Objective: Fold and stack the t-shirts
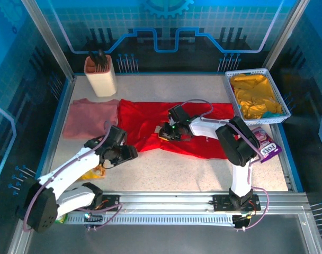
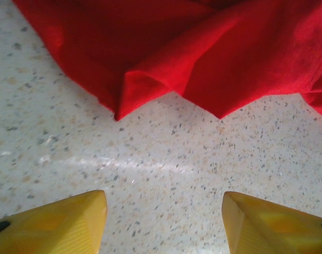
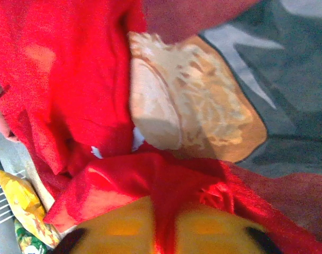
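**Right gripper pinched the red shirt; left hung open over bare table**

The red shirt [image 1: 145,119] lay crumpled across the middle of the table [image 1: 177,174], running from 9 o'clock to 3 o'clock in the top view. The pink shirt [image 1: 89,117] lay flat at 9 o'clock, its edge touching the red one.

The right gripper [image 1: 168,132] sat on the red shirt near the table's centre. In the right wrist view a raised fold of red cloth [image 3: 60,79] ran between the 2 yellow fingers [image 3: 118,225], so the right gripper [image 3: 163,211] was closed narrowly on the shirt. Beyond the fold at 1 o'clock showed the tan and grey print [image 3: 193,106].

The left gripper [image 1: 121,154] stood at 7 o'clock from the centre, just beside the red shirt's near corner. In the left wrist view it [image 2: 163,194] was open wide, holding nothing, with speckled table [image 2: 150,159] between its fingers [image 2: 71,222]. The red hem [image 2: 203,53] lay at 12 o'clock, apart from them.

A basket [image 1: 231,90] of yellow packaging [image 1: 256,95] stood at 2 o'clock, a holder [image 1: 101,74] at 11 o'clock, a purple packet [image 1: 267,145] at 4 o'clock and a yellow packet [image 1: 92,172] at 8 o'clock.
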Controlling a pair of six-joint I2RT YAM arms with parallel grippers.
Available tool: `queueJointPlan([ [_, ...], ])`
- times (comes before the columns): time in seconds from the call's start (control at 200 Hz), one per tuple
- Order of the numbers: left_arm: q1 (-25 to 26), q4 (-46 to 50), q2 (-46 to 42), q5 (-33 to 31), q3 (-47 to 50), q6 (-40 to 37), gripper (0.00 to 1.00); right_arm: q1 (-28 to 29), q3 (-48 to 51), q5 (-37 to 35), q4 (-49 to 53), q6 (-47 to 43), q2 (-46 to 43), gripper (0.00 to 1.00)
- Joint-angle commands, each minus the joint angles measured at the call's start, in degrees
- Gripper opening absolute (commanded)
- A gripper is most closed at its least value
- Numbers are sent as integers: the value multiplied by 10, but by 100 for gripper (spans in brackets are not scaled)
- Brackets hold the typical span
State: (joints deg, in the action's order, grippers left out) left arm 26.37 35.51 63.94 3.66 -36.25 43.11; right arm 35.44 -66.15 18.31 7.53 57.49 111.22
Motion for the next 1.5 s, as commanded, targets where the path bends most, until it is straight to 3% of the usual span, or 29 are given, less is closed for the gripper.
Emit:
queueJointPlan([
  [0.0, 29, -49, 39, -23, -17, 19, 59, -3, -18, 16, -11, -12, -20, 45],
  [0.13, 56, -102, 73, -27, -21, 47, 57, -4, -7, -11, 20, -46, -71, 76],
  [0.21, 69, -132, 92, -33, -19, 67, 56, -9, 5, -16, 35, -59, -102, 81],
  [0.445, 97, -204, 128, -51, -21, 100, 55, -39, 50, -55, 116, -105, -206, 82],
  [0.745, 100, -201, 173, -81, -38, 94, 50, -165, 169, -51, 200, -158, -372, 82],
  [1.016, 99, -184, 199, -116, -71, 61, 33, -273, 261, -36, 256, -197, -463, 82],
  [1.266, 69, -135, 223, -123, -116, 17, 1, -298, 284, -38, 273, -213, -491, 81],
  [1.496, 31, -113, 254, -111, -156, -32, 0, -304, 282, -35, 273, -214, -492, 81],
])
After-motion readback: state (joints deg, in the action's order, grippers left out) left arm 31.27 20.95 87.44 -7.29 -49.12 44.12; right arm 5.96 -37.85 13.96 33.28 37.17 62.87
